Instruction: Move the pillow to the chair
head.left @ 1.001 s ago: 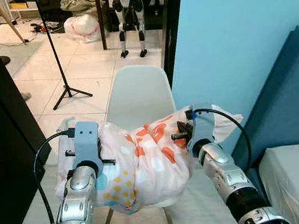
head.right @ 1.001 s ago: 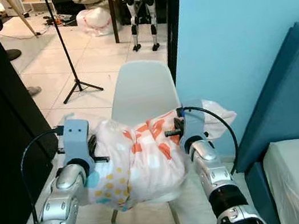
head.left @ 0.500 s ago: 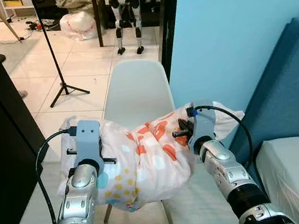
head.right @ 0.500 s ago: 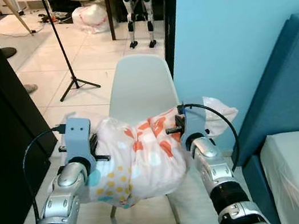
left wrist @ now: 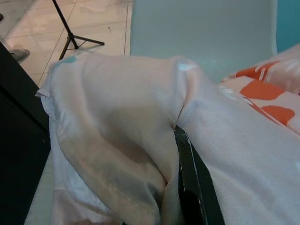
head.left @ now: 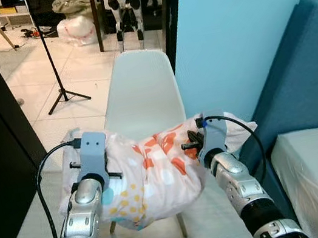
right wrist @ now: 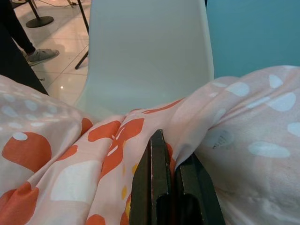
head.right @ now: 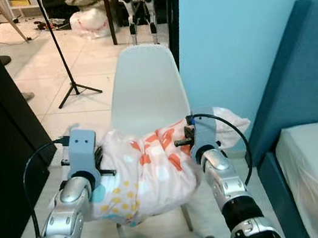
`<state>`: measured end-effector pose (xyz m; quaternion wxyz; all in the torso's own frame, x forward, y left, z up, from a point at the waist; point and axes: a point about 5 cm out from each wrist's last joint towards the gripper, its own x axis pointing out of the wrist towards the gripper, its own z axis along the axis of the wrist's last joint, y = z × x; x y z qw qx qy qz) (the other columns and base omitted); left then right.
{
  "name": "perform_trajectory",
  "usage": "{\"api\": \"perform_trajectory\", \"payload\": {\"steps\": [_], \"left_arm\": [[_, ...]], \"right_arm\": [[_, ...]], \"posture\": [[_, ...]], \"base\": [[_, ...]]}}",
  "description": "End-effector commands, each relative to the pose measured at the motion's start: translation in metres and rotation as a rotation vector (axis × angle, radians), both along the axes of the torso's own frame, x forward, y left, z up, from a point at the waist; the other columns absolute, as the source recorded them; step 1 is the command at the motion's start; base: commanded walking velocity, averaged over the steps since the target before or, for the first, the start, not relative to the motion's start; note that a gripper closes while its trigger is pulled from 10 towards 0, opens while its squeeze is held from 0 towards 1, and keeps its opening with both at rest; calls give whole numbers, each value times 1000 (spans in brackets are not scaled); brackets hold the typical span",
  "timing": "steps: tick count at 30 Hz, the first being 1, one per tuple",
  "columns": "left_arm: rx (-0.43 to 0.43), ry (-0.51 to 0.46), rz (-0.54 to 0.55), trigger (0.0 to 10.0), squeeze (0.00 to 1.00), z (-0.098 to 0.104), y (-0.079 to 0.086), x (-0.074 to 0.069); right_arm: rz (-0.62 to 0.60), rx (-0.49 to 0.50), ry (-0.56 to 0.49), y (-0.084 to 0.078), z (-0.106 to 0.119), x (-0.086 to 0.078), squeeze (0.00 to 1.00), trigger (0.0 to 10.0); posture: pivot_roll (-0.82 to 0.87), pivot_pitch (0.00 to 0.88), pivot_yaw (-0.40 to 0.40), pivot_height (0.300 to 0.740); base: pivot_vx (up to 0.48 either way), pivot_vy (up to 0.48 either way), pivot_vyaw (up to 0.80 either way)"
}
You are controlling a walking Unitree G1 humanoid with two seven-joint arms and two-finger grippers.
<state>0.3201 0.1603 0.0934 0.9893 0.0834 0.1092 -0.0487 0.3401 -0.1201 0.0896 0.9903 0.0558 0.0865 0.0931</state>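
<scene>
Left gripper (left wrist: 180, 173) and right gripper (right wrist: 171, 164) each pinch a fold of the pillow (head.left: 152, 169), holding it slung between them over the seat of the white chair (head.left: 142, 91).

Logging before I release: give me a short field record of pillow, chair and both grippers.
pillow: white, orange and yellow spots, held between both grippers over the chair seat
chair: white shell, directly ahead
left gripper: pinching pillow's left end
right gripper: fingers shut on a fabric fold
sofa: blue, to the right
</scene>
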Motion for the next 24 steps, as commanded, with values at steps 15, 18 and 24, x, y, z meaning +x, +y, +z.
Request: {"api": "perform_trajectory", "payload": {"steps": [15, 18, 24], "left_arm": [[142, -125, -13, 10000, 0, 23, 14, 28], [149, -132, -8, 10000, 0, 27, 17, 32], [154, -159, 8, 10000, 0, 40, 26, 44]], "right_arm": [[62, -24, -73, 11, 28, 29, 0, 10000], [65, -26, -81, 11, 33, 32, 0, 10000], [51, 25, -130, 10, 50, 43, 0, 10000]], "posture": [[55, 69, -82, 610], [55, 78, -84, 610], [54, 110, -86, 610]], "base": [[0, 0, 0], [0, 0, 0], [0, 0, 0]]}}
